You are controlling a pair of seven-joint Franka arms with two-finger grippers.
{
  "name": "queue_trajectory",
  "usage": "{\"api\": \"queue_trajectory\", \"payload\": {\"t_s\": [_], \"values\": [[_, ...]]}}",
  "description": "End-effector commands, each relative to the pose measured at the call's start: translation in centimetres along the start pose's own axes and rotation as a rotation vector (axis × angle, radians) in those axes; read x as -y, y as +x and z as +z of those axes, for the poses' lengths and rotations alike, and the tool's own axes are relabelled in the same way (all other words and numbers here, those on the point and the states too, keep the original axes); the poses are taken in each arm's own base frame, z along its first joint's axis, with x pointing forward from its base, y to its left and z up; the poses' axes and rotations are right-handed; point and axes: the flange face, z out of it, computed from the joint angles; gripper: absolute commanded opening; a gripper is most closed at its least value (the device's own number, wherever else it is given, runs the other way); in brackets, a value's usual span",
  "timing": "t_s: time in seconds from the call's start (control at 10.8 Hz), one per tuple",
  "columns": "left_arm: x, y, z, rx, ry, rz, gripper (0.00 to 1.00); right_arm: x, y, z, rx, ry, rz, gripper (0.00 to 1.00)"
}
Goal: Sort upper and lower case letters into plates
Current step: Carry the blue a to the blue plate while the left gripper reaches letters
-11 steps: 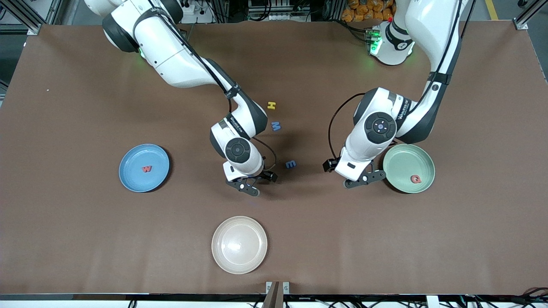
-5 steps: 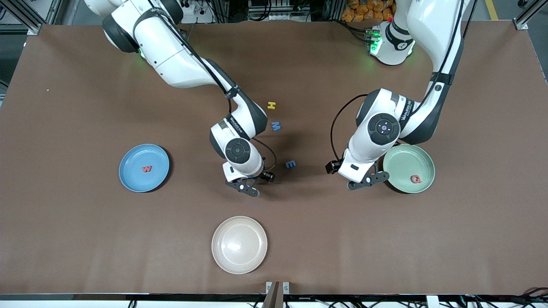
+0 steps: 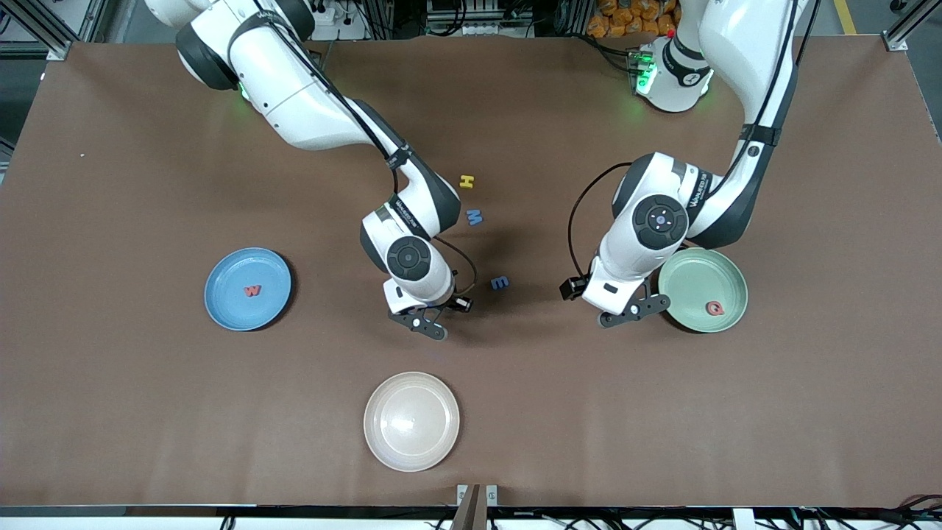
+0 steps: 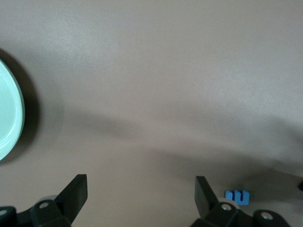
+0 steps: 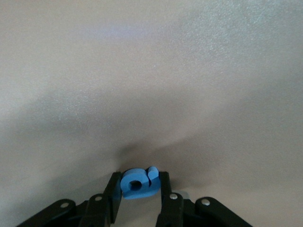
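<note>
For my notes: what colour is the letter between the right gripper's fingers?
Blue letter; right wrist view shows it best.

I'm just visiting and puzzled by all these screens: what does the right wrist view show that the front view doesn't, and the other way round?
Only the right wrist view shows a small blue letter pinched between the right gripper's fingers.

Only the front view shows the blue plate, green plate, cream plate, the loose H, M and lowercase m, and the open left gripper beside the green plate.

Both show the right gripper low over the brown table.
</note>
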Motion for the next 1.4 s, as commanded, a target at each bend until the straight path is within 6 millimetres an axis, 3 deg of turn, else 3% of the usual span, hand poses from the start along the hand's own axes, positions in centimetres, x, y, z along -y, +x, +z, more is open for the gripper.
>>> {"api": "queue_trajectory", "payload": {"t_s": [0.0, 0.28, 0.37, 0.56, 0.84, 1.02, 1.12, 1.3], "values": [[-0.5, 0.0, 0.1, 0.002, -0.005, -0.063, 1.00, -0.9, 0.9, -0.4, 0.022, -0.047, 0.001, 0.00], [-1.0, -0.6, 0.4, 0.007, -0.004, -0.076, 1.00, -3.6, 4.9, -6.3, 0.055, -0.068, -0.020, 0.00], [-1.2, -0.8, 0.5, 0.008, -0.004, -0.087, 1.00, -5.7, 6.8, -7.4, 0.093, -0.105, -0.056, 0.00], [-2.7, -2.4, 0.5, 0.005, 0.000, -0.079, 1.00, -11.6, 12.3, -10.5, 0.140, -0.123, -0.069, 0.00], [-6.1, -6.6, 0.7, 0.024, -0.009, -0.038, 1.00, -20.8, 17.4, -14.0, 0.218, -0.139, -0.168, 0.00], [-8.9, -10.5, 1.2, 0.045, -0.012, 0.007, 1.00, -27.3, 19.8, -13.7, 0.240, -0.128, -0.232, 0.00], [-10.3, -12.8, 1.6, 0.051, -0.007, 0.041, 1.00, -28.6, 19.5, -12.2, 0.219, -0.134, -0.243, 0.00], [-12.5, -16.9, 2.8, 0.065, 0.002, 0.079, 1.00, -33.8, 20.4, -9.9, 0.175, -0.120, -0.260, 0.00]]}}
